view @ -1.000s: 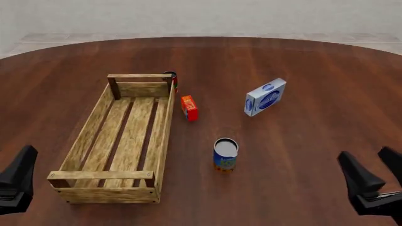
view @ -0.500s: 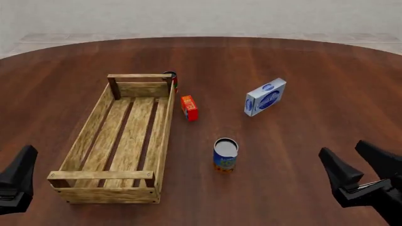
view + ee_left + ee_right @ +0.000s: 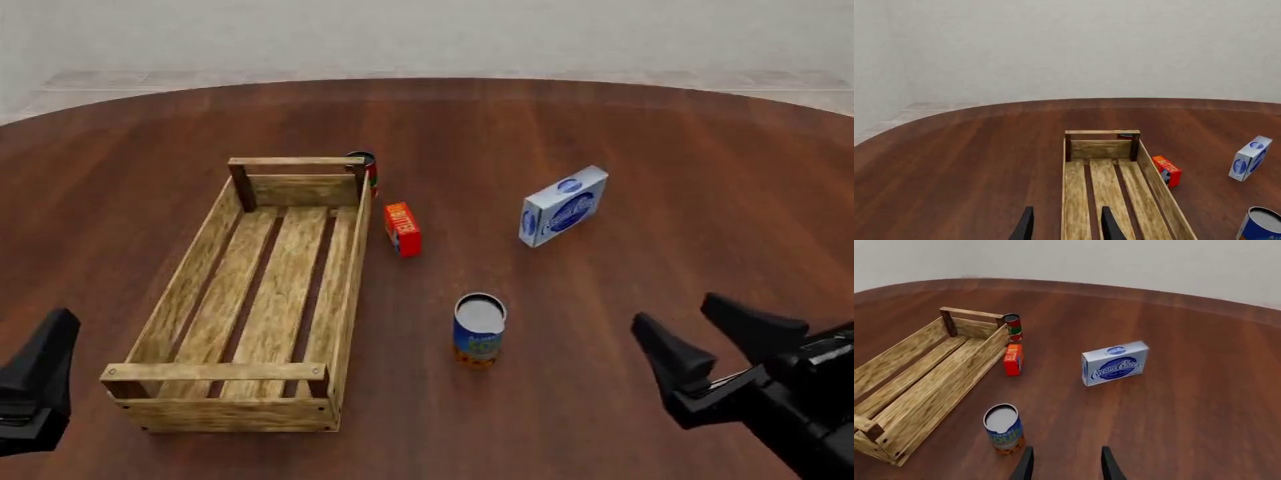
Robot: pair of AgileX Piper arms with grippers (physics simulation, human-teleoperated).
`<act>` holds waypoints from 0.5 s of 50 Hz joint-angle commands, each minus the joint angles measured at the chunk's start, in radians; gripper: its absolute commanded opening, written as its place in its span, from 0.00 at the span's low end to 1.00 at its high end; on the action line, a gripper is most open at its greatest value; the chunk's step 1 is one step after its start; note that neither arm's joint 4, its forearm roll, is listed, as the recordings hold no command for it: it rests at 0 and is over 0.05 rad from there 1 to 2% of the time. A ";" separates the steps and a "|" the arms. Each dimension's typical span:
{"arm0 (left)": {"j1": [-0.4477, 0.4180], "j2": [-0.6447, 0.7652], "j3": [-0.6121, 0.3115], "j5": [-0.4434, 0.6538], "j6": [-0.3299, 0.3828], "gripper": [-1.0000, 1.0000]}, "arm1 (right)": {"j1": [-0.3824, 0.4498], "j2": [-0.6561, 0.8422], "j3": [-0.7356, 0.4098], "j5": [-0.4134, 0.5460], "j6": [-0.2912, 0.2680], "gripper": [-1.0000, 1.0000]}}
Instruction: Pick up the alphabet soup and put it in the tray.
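Two grippers are seen low and near, jaws wide, nothing held: right gripper (image 3: 721, 350) and left gripper (image 3: 1065, 227). Alphabet soup (image 3: 478, 328) is stood upright on the tabletop (image 3: 667, 140), just right of the tray (image 3: 254, 290).

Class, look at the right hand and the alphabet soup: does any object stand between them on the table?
Nothing visible does. The right hand, open, faces the alphabet soup across bare table. The cream cheese box and red box stand farther back, off that line.
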 commanded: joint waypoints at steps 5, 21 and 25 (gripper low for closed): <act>0.000 0.000 0.000 0.000 0.000 1.00 | 0.046 0.140 0.000 -0.108 0.009 1.00; 0.000 0.000 0.000 0.000 0.000 1.00 | 0.082 0.337 0.000 -0.292 0.026 1.00; 0.000 0.000 0.000 0.000 0.000 1.00 | 0.110 0.362 0.000 -0.317 0.028 1.00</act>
